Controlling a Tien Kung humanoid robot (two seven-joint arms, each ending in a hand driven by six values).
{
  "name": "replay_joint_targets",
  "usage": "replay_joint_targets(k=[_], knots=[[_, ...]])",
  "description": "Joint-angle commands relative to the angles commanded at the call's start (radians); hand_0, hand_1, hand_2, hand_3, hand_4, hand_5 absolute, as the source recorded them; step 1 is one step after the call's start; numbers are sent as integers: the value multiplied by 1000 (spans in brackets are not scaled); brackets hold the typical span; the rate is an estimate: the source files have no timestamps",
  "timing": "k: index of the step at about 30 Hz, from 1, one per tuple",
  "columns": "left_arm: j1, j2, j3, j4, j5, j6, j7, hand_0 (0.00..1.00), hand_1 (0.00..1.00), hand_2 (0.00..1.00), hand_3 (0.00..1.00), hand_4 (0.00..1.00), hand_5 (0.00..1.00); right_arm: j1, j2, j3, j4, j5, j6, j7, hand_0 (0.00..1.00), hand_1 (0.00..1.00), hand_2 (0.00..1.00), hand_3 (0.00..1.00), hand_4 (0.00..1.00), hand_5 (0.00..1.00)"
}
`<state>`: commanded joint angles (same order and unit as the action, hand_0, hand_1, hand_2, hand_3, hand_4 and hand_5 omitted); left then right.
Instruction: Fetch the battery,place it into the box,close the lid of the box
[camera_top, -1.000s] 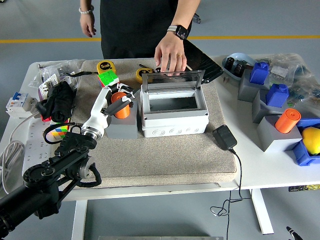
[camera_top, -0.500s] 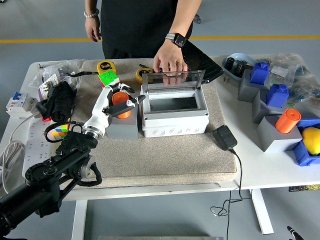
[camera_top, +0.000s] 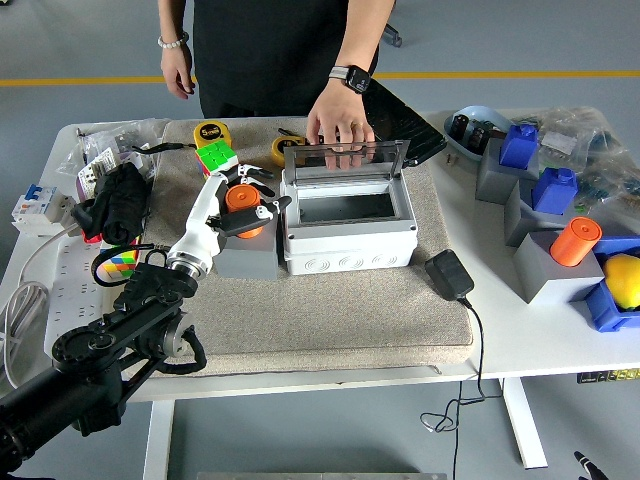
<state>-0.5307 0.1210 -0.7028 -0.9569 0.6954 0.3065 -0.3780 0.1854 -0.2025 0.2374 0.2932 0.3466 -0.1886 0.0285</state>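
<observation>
The robot's left hand (camera_top: 235, 205), white with dark joints, reaches in from the lower left over the beige mat (camera_top: 330, 310) on the white table (camera_top: 560, 340), and its fingers (camera_top: 262, 211) are curled around the orange battery (camera_top: 243, 208), which stands upright in a grey holder block (camera_top: 247, 252) just left of the box (camera_top: 347, 222). The thumb and one finger point toward the box's left wall, while other fingers wrap the far side of the battery. The box is light grey, its interior showing dark and bare, and its clear lid (camera_top: 346, 158) stands raised at the far edge. A person's hand (camera_top: 338, 122), wearing a wristwatch, rests on the top of that raised lid from the table's far side; the person's other hand (camera_top: 180, 72) hangs free beyond the far edge. A green-faced puzzle cube (camera_top: 216, 158) and a yellow tape measure (camera_top: 210, 132) lie just behind the robot's hand, and a black power adapter (camera_top: 449, 273) with its cable lies to the right of the box. Further right, a second orange cylinder (camera_top: 574, 241) sits in another grey block (camera_top: 550, 275), near blue blocks (camera_top: 555, 188) and a yellow ball (camera_top: 622, 279). Of the right arm, only a fingertip appears, at the lower right edge.
</observation>
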Motion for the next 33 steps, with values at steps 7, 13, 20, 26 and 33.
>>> replay_joint_targets(k=[7, 13, 20, 26, 33], knots=[[-3, 0, 5, -1, 3, 4, -7, 122, 84, 212, 289, 827, 2, 1, -1, 2, 0, -1, -1, 0, 703, 680, 672, 602, 972, 500], [-2, -2, 2, -5, 4, 6, -15, 119, 80, 207, 285, 824, 2, 0, -1, 1, 0, 0, -1, 1, 704, 679, 672, 603, 972, 499], [6, 0, -18, -39, 32, 5, -9, 115, 78, 204, 282, 814, 2, -2, -1, -1, 0, -1, -2, 1, 704, 680, 672, 602, 972, 499], [-1, 11, -35, -138, 109, 8, 21, 111, 75, 201, 278, 816, 2, -4, -2, 0, 0, 1, -4, 1, 705, 680, 672, 600, 971, 499], [-57, 32, -18, -277, 300, 21, 198, 111, 73, 195, 269, 817, 2, -4, -3, -6, 0, 1, -5, 3, 705, 680, 671, 600, 970, 497]])
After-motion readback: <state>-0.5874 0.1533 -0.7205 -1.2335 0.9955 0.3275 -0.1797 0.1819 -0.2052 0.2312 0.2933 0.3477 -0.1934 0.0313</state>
